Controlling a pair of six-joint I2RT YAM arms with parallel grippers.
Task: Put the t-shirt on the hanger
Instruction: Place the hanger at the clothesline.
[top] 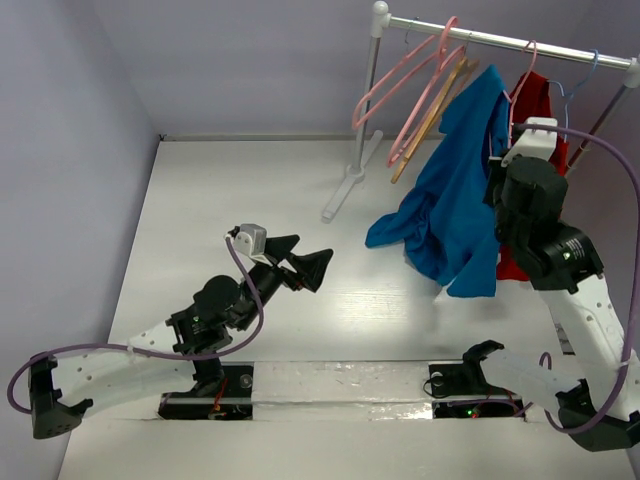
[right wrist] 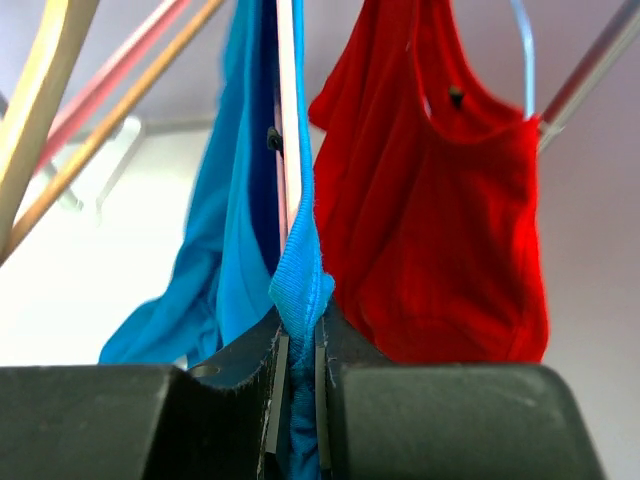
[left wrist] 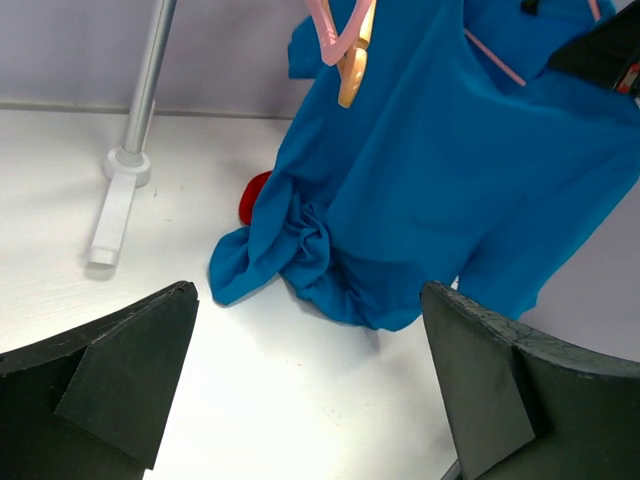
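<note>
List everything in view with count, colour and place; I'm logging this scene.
t-shirt: one, bright blue, hanging by the rail, lower end bunched on the table
pink hangers: at least three, pale pink, on the rail
wooden hanger: one, tan, beside the pink ones
pale blue hanger: one, rail's right end
red garment: one, red, on the pale blue hanger
rack: one, grey-white, table's far right
table: one, white
left gripper: one, black, open, empty, over the table
right gripper: one, black, shut on the t-shirt's edge

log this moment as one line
left gripper: open, empty | right gripper: shut on t-shirt edge | hanger: against t-shirt | t-shirt: lower end on table
</note>
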